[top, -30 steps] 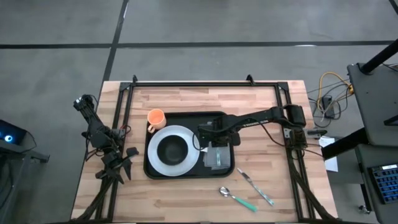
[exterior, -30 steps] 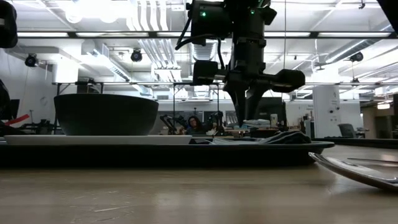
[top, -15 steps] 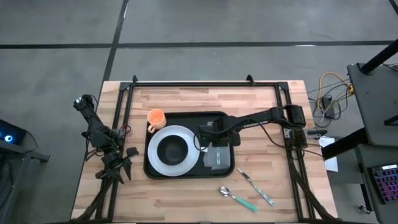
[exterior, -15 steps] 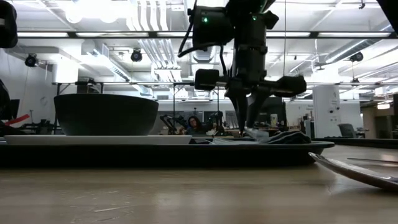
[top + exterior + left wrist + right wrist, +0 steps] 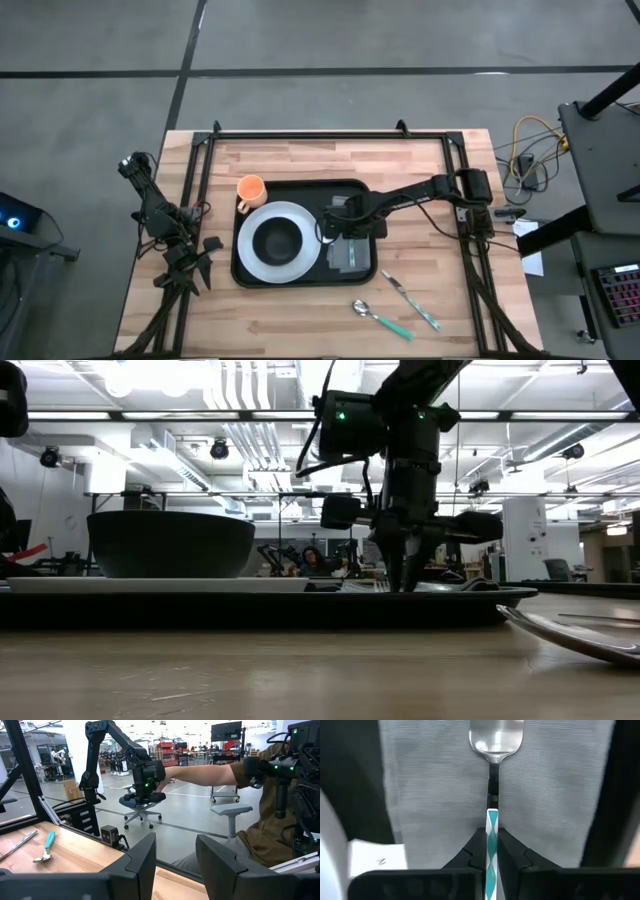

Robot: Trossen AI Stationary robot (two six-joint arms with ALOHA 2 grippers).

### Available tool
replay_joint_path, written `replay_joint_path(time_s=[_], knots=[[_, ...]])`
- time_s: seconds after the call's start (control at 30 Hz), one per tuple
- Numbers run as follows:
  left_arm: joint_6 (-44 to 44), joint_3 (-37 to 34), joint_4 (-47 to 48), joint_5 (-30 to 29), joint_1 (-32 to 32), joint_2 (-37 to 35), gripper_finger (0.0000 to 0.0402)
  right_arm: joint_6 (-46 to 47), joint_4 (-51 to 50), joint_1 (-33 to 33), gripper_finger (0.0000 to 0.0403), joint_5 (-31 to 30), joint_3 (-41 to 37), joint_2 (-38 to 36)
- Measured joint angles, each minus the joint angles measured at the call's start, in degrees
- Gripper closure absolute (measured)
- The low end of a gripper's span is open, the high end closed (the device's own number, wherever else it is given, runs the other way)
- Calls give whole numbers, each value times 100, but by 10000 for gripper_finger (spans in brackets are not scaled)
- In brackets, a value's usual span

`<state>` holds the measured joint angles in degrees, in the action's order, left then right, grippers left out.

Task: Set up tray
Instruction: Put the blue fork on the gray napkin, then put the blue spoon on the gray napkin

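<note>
- The right gripper (image 5: 491, 851) pinches a fork (image 5: 493, 795) by its teal handle, over the grey napkin (image 5: 351, 254) on the tray (image 5: 300, 187).
- The left gripper (image 5: 175, 862) waits open at the table's left side.

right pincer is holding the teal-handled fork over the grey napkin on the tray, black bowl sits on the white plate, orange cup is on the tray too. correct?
Correct: the orange cup stands on the tray, as the high view shows. The rest holds: the right pincer grips the teal-handled fork over the grey napkin, and the black bowl sits on the white plate.
</note>
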<state>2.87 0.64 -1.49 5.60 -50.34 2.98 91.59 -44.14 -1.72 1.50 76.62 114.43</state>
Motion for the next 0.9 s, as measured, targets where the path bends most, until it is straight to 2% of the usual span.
replay_joint_path(time_s=[0.5, 0.9], knots=[[0, 2, 0, -2, 1, 0, 281, -56, 129, -2, 310, 14, -2, 0], [-1, 0, 2, -2, 0, -2, 281, -192, 86, -2, 299, 29, -9, -250]])
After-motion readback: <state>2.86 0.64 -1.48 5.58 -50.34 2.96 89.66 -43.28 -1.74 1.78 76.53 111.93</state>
